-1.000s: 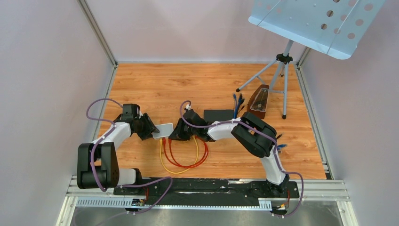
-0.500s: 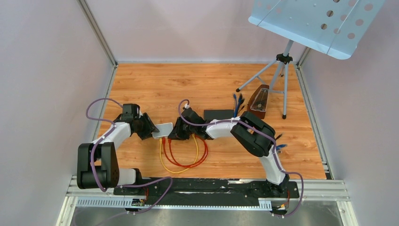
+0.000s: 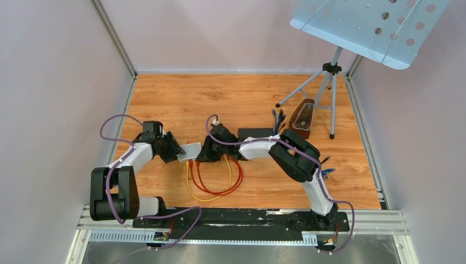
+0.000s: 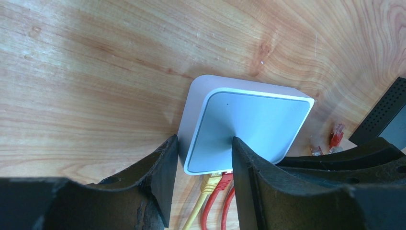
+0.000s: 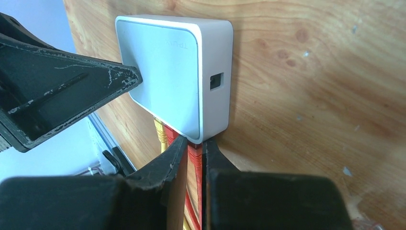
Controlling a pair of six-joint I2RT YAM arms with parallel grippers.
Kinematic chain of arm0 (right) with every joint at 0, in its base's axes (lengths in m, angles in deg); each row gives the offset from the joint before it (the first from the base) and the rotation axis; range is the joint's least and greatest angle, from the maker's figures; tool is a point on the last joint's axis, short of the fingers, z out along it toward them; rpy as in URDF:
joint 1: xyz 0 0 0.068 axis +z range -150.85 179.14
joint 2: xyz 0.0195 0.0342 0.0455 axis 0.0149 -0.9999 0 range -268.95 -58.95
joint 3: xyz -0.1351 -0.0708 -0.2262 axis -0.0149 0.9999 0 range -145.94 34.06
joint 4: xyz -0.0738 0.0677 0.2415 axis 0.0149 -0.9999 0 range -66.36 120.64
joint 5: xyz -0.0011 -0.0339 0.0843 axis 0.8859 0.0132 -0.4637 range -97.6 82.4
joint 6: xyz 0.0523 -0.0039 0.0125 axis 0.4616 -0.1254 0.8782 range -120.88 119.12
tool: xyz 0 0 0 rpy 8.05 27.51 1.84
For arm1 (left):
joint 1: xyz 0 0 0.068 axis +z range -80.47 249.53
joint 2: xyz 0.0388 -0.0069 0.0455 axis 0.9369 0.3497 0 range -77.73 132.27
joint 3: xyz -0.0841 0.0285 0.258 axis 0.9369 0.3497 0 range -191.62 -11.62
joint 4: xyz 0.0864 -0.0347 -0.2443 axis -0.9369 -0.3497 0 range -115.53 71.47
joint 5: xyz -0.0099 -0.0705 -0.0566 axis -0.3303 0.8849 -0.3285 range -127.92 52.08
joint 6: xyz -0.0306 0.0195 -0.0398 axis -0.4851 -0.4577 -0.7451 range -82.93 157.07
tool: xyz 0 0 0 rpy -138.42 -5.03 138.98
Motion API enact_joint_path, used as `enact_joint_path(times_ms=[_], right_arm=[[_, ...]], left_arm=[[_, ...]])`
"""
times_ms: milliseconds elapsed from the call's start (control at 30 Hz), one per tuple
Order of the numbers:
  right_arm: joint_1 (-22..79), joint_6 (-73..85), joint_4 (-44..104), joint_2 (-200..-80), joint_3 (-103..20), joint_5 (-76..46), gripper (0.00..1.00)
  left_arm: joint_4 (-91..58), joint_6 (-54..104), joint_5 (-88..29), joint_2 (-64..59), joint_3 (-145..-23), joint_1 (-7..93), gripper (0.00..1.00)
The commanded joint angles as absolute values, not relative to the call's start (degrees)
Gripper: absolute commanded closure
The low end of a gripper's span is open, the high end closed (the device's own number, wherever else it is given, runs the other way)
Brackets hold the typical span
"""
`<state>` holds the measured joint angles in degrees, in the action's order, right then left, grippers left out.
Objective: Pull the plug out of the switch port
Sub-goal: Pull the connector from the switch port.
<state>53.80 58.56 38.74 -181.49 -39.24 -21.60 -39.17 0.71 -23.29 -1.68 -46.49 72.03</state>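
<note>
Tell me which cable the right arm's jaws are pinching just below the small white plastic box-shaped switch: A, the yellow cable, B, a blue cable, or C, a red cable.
C: the right wrist view shows the jaws closed around a red cable right below the white switch, with the yellow cable lying outside them.
</note>
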Motion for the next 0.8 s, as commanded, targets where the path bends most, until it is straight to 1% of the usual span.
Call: enact_joint_path(times_ms=[0, 167, 367, 767], right_arm=[[54.66, 52.70, 34.86, -185.06, -40.66, -19.85, 1.00], [55.14, 50.38, 34.67, -184.16, -40.55, -19.24, 1.00], [55.12, 49.59, 34.77, -185.39, -41.66, -22.22, 1.00], [55.48, 47.58, 31.83, -187.12, -44.70, -24.15, 1.00]], left_arm=[[-39.31, -1.01, -19.57, -2.36, -45.72, 71.63, 0.49], [-39.16, -1.06, -19.64, -2.01, -45.86, 71.64, 0.49], [-39.19, -1.29, -19.66, -1.83, -45.92, 71.63, 0.49], [-39.09, -1.25, -19.83, -1.88, -45.74, 71.57, 0.49]])
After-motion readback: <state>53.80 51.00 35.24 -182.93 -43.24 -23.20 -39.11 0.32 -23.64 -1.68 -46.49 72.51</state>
